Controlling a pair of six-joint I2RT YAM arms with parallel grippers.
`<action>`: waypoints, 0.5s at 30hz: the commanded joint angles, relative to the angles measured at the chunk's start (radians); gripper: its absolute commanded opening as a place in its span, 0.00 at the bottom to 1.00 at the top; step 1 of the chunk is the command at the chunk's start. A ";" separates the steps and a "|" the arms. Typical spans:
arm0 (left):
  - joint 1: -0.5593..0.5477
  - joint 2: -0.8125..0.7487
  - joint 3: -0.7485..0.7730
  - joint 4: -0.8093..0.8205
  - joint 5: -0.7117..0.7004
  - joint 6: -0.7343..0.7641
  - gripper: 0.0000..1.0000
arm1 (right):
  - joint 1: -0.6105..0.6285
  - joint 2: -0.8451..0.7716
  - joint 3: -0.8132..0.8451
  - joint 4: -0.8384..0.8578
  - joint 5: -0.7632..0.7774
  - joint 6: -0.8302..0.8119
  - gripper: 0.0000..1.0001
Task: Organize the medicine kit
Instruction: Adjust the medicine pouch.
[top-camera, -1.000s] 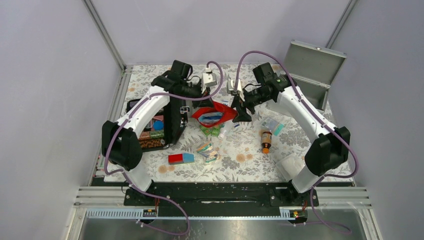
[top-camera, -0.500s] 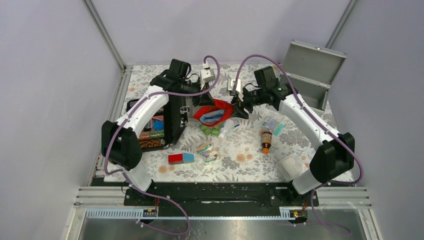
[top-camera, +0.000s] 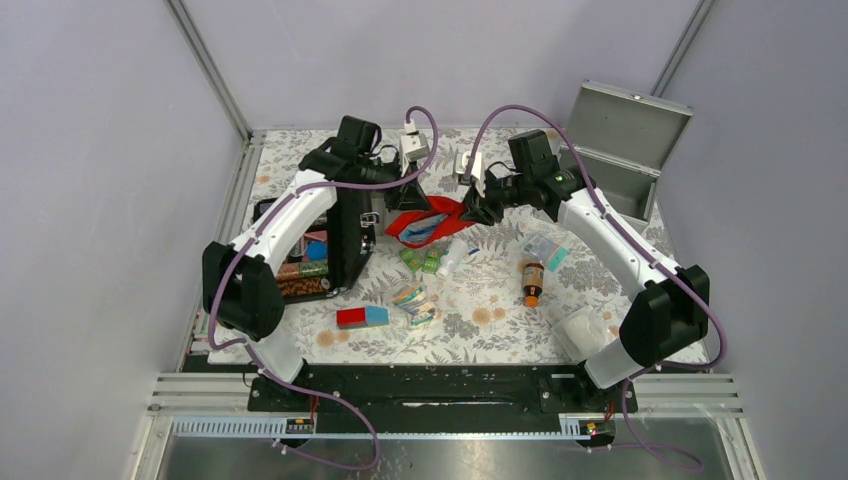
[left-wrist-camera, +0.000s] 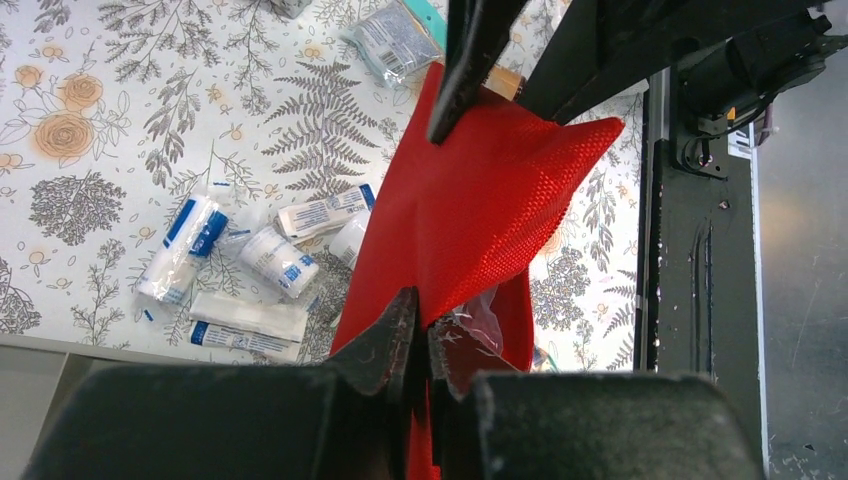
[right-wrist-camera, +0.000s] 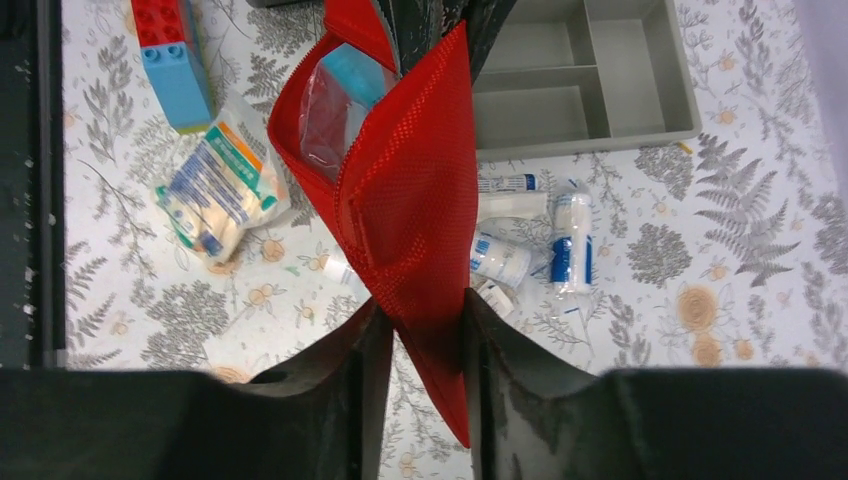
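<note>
The red fabric pouch (top-camera: 432, 220) hangs open in the air over the back middle of the table, stretched between both grippers. My left gripper (top-camera: 408, 196) is shut on its left edge; in the left wrist view the jaws (left-wrist-camera: 420, 335) pinch the red cloth (left-wrist-camera: 480, 200). My right gripper (top-camera: 479, 208) is still closing on the right corner; in the right wrist view the jaws (right-wrist-camera: 420, 335) stand apart around a fold of the pouch (right-wrist-camera: 410, 200). A clear packet with something blue (right-wrist-camera: 335, 95) sits inside the pouch mouth.
Bandage rolls and tubes (right-wrist-camera: 520, 255) lie on the floral cloth under the pouch. A brown bottle (top-camera: 532, 280), a red-blue block (top-camera: 362, 317), wrapped packets (top-camera: 415, 300), a white pad (top-camera: 585, 325), a black case (top-camera: 310, 250) and a grey metal box (top-camera: 620, 150) surround it.
Both grippers have barely moved, and the pouch is still up in about the same spot. It now hangs tauter and flatter between them, and a small white bottle shows beneath it.
</note>
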 joint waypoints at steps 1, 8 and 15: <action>0.003 -0.005 0.055 0.038 0.035 -0.008 0.07 | 0.011 -0.014 0.041 0.029 -0.024 0.053 0.31; 0.016 -0.005 0.082 0.023 -0.013 -0.039 0.44 | 0.004 -0.029 0.121 -0.097 -0.027 0.060 0.00; 0.119 -0.017 0.095 0.395 0.053 -0.549 0.87 | -0.072 -0.079 0.180 -0.161 -0.106 0.145 0.00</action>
